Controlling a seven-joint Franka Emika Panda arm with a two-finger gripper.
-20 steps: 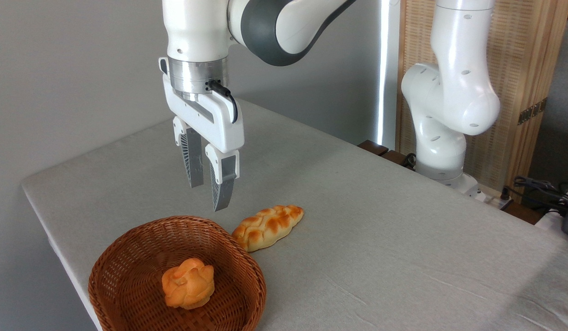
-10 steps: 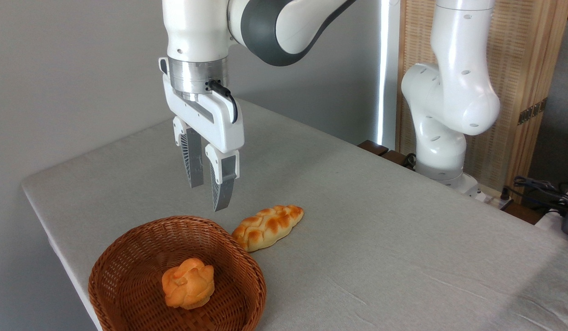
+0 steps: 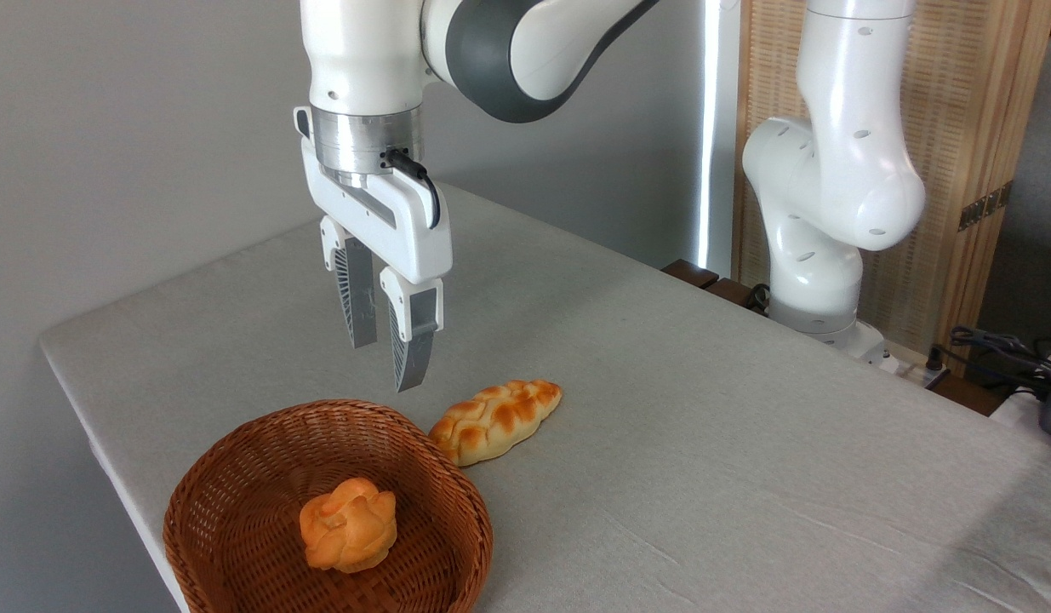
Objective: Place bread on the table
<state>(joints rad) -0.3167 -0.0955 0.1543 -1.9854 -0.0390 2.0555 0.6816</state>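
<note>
Above the wicker basket at the table's near-left corner, our gripper hangs empty, fingers wide open. The bread sits inside the basket. We judge it light and soft: grip its round flanks gently, not the knotted top.

A lab-like room: robot arm bolted beside a cloth-covered table, loose cables.

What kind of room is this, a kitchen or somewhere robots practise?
Probably a robot practice room or lab: a white robot arm is fixed beside a cloth-covered table, with loose cables nearby and only bread in a basket and beside it.
</note>
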